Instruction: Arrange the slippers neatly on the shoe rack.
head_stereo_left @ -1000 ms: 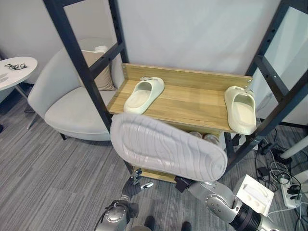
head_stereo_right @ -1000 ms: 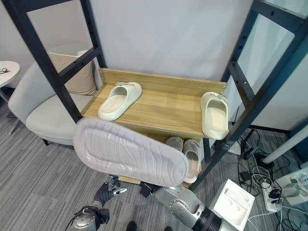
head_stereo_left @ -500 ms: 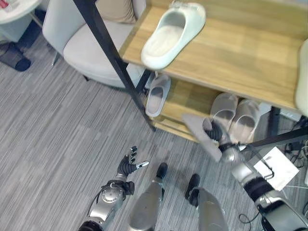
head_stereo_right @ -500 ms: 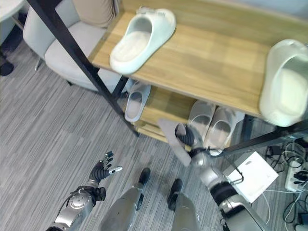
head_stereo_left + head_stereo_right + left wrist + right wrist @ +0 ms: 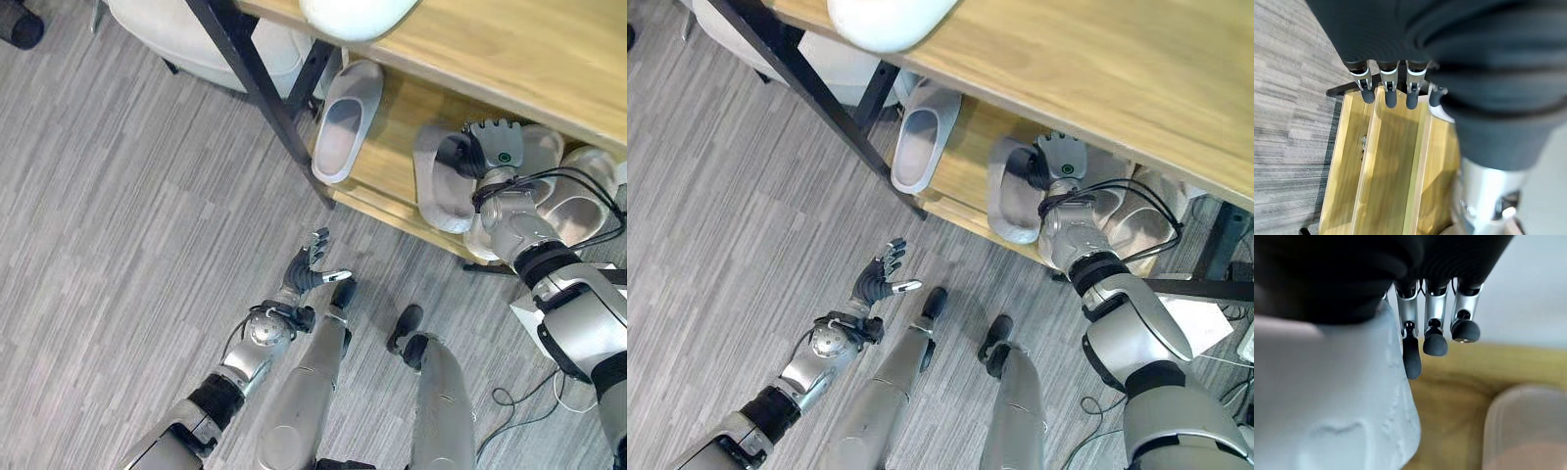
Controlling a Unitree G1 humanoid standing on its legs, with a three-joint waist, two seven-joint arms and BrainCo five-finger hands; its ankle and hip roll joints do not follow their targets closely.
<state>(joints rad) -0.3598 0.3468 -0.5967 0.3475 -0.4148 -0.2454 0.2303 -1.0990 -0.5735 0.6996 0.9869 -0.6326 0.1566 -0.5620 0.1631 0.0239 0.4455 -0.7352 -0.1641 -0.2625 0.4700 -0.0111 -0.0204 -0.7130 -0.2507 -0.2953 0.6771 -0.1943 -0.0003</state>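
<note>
Grey striped carpet (image 5: 118, 225) runs under a wooden shoe rack (image 5: 549, 69) with dark metal posts (image 5: 257, 88), and the pale edge of a chair (image 5: 186, 34) shows at the top, past the rack's left post. On the lower shelf (image 5: 965, 166) the right hand (image 5: 487, 152) has its fingers closed on a grey slipper (image 5: 441, 186), which lies at the shelf's front edge, sole partly over the lip; its wrist view shows the fingertips (image 5: 1435, 343) curled against the pale slipper, with the wooden shelf beyond. The left hand (image 5: 306, 271) hangs over the carpet in front of the rack, fingers loosely spread and holding nothing. As I judge it, the task is well along: a white slipper (image 5: 358, 15) sits on the upper shelf, a single grey slipper (image 5: 345, 122) lies on the lower shelf at the left, and another grey slipper (image 5: 578, 201) sits just right of the held one, partly hidden behind the right arm. What seems left is to push the held slipper fully onto the shelf, square it beside its neighbour and let go. The single one at the left lies a little askew and may want straightening.
</note>
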